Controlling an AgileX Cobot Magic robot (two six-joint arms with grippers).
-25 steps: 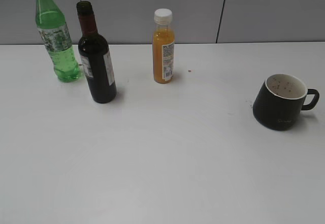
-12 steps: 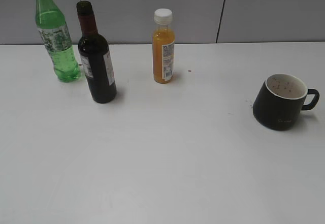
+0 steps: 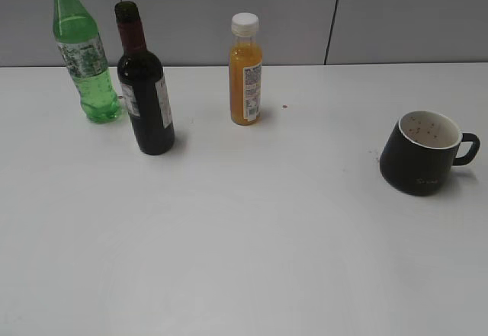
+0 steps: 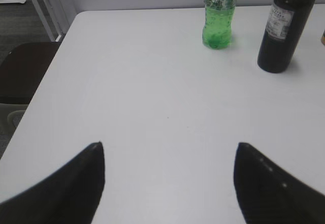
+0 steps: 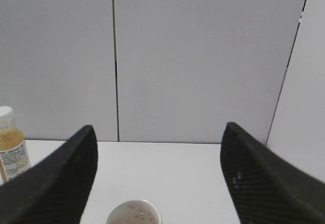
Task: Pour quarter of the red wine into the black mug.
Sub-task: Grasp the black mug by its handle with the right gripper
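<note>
The red wine (image 3: 145,92) is a dark bottle with a red foil neck and white label, upright at the back left of the table; it also shows in the left wrist view (image 4: 283,28) at top right. The black mug (image 3: 422,153) with a speckled white inside stands at the right, handle to the right. Only its rim (image 5: 134,213) shows in the right wrist view, low between the fingers. My left gripper (image 4: 169,145) is open over bare table, well short of the bottle. Open too, my right gripper (image 5: 158,127) holds nothing. Neither arm appears in the exterior view.
A green plastic bottle (image 3: 82,50) stands behind and left of the wine. An orange juice bottle (image 3: 245,69) with a white cap stands at the back centre. The table's left edge (image 4: 51,66) shows, with a dark chair (image 4: 18,69) beyond. A grey wall backs the table.
</note>
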